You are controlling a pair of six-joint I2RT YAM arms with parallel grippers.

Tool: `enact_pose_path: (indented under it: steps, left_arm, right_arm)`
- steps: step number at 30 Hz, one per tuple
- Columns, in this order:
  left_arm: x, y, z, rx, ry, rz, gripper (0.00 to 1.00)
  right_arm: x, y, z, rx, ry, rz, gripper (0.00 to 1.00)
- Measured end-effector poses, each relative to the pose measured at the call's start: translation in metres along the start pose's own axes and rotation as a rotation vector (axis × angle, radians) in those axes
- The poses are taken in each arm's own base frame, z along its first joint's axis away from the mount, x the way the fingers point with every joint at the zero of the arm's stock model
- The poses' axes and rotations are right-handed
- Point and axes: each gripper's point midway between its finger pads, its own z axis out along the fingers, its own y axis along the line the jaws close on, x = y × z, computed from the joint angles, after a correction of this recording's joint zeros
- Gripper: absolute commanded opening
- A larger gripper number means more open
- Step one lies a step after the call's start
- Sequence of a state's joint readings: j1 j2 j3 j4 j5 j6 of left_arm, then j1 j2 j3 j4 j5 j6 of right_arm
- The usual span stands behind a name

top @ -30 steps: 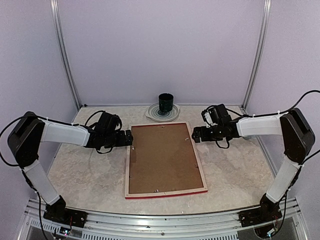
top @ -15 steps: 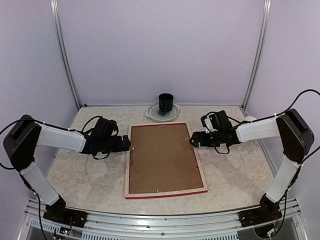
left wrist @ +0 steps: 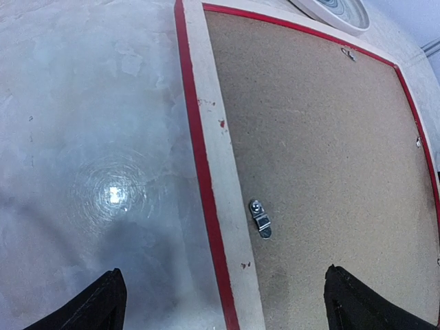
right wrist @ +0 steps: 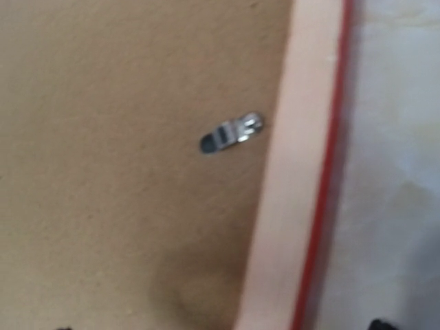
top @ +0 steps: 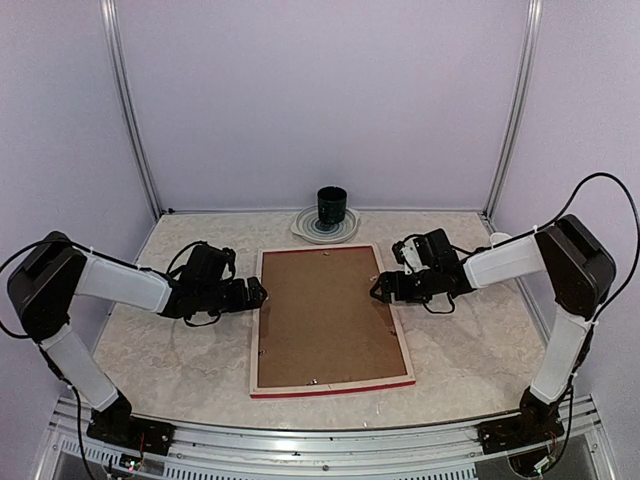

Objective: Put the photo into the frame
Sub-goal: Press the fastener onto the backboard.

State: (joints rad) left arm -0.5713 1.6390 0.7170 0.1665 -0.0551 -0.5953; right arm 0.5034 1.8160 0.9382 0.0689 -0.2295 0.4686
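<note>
The frame [top: 257,345] lies face down in the middle of the table, its pale wood back up and red edges showing. A brown backing board [top: 325,315] fills it, held by small metal clips [left wrist: 260,218]. The photo is hidden. My left gripper [top: 255,293] hangs low at the frame's left rim [left wrist: 213,158], open, one finger over the table and one over the board. My right gripper [top: 380,290] is over the right rim [right wrist: 295,172], near a clip [right wrist: 232,133]. It is open, with only its fingertips showing at the bottom corners of the right wrist view.
A dark green cup [top: 331,205] stands on a white plate [top: 305,228] just behind the frame's far edge; the plate's rim [left wrist: 330,10] shows in the left wrist view. Metal posts and lilac walls close off the back and both sides.
Both arms have come down and in towards the frame's side rims. The right gripper has moved left over the right rim. The frame has not moved.
</note>
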Motion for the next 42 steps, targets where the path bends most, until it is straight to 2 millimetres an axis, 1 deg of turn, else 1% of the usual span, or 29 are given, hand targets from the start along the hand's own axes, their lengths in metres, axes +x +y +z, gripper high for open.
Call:
enact_pose_path:
  steps: [2, 6, 11, 17, 20, 27, 31, 36, 42]
  left_arm:
    - [0.001, -0.005, 0.001, 0.018, 0.000, 0.001, 0.99]
    - [0.008, -0.012, 0.002, 0.049, 0.006, 0.008, 0.99]
    - [0.020, -0.020, 0.009, 0.084, 0.033, 0.014, 0.99]
    - [0.029, -0.039, 0.008, 0.140, 0.047, 0.033, 0.99]
    - [0.035, -0.046, 0.008, 0.153, 0.057, 0.044, 0.99]
    - [0.037, -0.049, 0.011, 0.134, 0.041, 0.060, 0.99]
    - [0.039, -0.054, 0.012, 0.133, 0.034, 0.072, 0.99]
    - [0.046, -0.063, 0.010, 0.140, 0.038, 0.091, 0.99]
    - [0.055, -0.070, 0.007, 0.130, 0.043, 0.111, 0.99]
  right_arm:
    - [0.003, 0.004, 0.004, -0.029, 0.010, 0.001, 0.91]
    - [0.002, 0.009, 0.006, -0.065, 0.009, -0.001, 0.91]
    - [0.003, 0.012, 0.007, -0.083, 0.011, -0.002, 0.90]
    - [0.006, 0.019, 0.008, -0.109, 0.022, -0.009, 0.89]
    - [0.006, 0.020, 0.009, -0.110, 0.022, -0.010, 0.89]
    - [0.008, 0.020, 0.008, -0.098, 0.016, -0.016, 0.89]
    - [0.012, 0.016, 0.004, -0.082, 0.008, -0.017, 0.88]
    - [0.019, 0.012, -0.004, -0.060, 0.003, -0.015, 0.88]
    - [0.023, 0.009, -0.007, -0.036, -0.005, -0.003, 0.88]
